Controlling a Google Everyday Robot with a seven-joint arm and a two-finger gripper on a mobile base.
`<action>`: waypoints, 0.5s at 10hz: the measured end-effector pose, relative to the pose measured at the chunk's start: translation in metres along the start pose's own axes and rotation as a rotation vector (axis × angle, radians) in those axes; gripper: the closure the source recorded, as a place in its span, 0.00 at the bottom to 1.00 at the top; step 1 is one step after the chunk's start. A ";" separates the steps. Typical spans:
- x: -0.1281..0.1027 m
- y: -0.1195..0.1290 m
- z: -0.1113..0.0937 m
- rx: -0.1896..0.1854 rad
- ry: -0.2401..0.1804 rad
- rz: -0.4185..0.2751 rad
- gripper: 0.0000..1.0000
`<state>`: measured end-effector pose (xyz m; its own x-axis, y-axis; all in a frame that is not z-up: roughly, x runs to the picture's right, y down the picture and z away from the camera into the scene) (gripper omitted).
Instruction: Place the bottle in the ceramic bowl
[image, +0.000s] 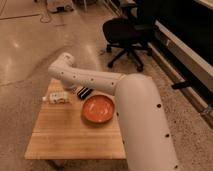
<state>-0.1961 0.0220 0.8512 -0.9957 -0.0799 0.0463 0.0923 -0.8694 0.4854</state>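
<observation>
The bottle (56, 97) is small and whitish and lies on its side at the far left of the wooden table (70, 132). The ceramic bowl (99, 108) is orange-brown and shallow, sits right of the table's middle, and has nothing in it. My white arm crosses from the lower right over the bowl's far side and bends at an elbow (62, 67) above the table's back left. My gripper (71, 92) hangs below that elbow, just right of the bottle and mostly hidden by the arm.
A black rectangular box (84, 92) lies between the bottle and the bowl at the table's back. A black office chair (127, 32) stands on the floor behind the table. A dark counter runs along the right.
</observation>
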 end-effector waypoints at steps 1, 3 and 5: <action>-0.004 0.002 0.004 -0.002 -0.005 -0.003 0.31; -0.015 0.015 0.020 -0.009 -0.002 -0.012 0.31; -0.016 0.030 0.028 -0.014 0.006 -0.011 0.31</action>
<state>-0.1771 0.0107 0.8893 -0.9967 -0.0727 0.0361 0.0811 -0.8769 0.4738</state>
